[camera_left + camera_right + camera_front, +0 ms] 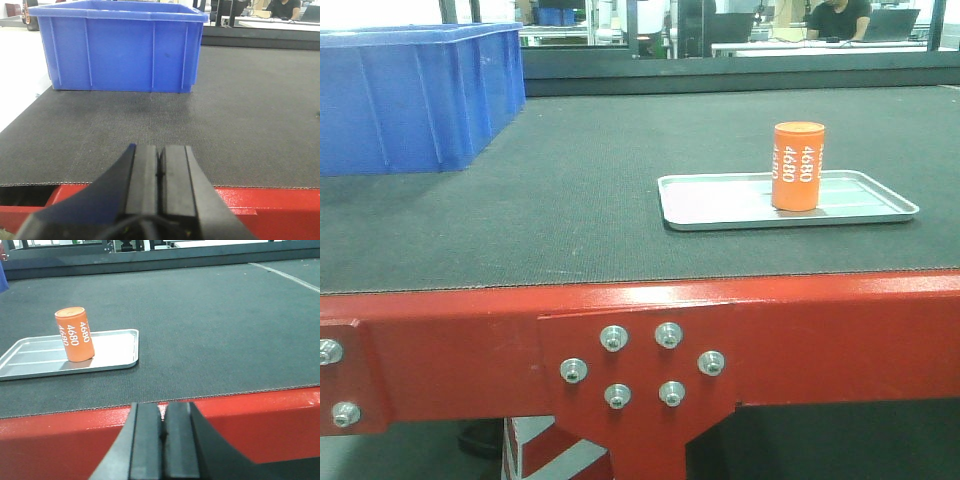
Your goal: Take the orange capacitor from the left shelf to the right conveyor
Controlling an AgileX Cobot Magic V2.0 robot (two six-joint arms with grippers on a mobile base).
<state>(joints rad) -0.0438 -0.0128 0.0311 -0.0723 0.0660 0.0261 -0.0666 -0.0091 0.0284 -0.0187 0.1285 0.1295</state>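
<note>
The orange capacitor (798, 166) stands upright in a shallow silver tray (720, 205) on the right conveyor (570, 190). Both claws, left claw (160, 172) and right claw (162, 432), are pressed together, empty, at the red frame edge. To my eye the placing looks done; best keep clear of it.

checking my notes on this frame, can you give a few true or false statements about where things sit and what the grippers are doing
1. The orange capacitor stands upright in the silver tray. True.
2. The tray rests inside the blue bin. False: it lies on the black conveyor belt, apart from the bin.
3. The right gripper holds the capacitor. False: it is shut on nothing.
4. The left gripper is shut and empty. True.
</note>
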